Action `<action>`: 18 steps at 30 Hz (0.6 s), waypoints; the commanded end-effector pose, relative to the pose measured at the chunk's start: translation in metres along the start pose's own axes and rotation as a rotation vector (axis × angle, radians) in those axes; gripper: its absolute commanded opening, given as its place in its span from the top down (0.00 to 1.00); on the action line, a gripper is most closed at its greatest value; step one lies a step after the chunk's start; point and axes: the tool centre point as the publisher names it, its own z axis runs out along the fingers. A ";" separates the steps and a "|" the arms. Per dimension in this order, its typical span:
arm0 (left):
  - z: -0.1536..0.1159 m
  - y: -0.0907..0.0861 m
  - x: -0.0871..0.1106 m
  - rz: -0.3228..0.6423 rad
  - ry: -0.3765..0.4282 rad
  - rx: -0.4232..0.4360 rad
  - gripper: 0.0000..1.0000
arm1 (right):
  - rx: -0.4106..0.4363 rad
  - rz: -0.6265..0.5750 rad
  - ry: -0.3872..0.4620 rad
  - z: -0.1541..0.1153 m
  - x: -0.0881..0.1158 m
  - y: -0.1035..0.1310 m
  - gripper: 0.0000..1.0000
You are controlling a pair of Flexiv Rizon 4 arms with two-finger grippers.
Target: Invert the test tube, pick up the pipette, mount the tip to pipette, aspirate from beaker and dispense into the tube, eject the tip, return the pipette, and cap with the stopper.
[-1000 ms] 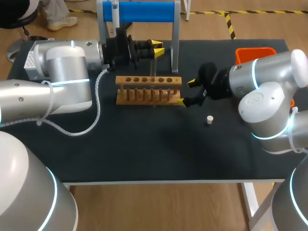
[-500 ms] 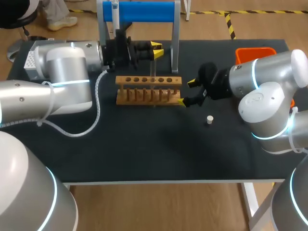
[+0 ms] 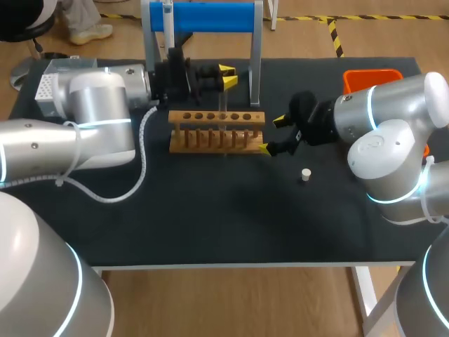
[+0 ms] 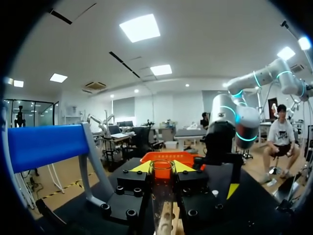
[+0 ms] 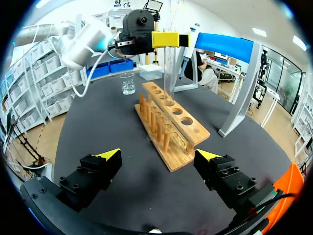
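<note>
One test tube [image 4: 163,196] in left fingers [image 4: 139,168], above rack [image 3: 210,142]

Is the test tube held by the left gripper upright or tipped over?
Upright. In the right wrist view the test tube stands vertical, clamped between the left gripper's fingers above the wooden rack.

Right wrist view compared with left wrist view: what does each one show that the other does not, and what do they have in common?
Only the right wrist view shows the wooden rack with its whole row of holes, and the glass beaker beyond its far end. Only the left wrist view shows the right arm from outside and the open rim of the test tube. Both show the test tube upright over the rack, the left gripper shut on it, and the blue stand.
</note>
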 end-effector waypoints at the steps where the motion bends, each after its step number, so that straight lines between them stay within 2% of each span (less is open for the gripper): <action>1: 0.001 0.006 -0.002 0.004 -0.006 0.013 1.00 | -0.001 0.000 0.002 -0.001 0.000 -0.001 0.00; 18: 0.000 0.016 -0.001 0.002 -0.033 0.008 1.00 | -0.001 0.000 0.002 -0.001 0.000 -0.001 0.00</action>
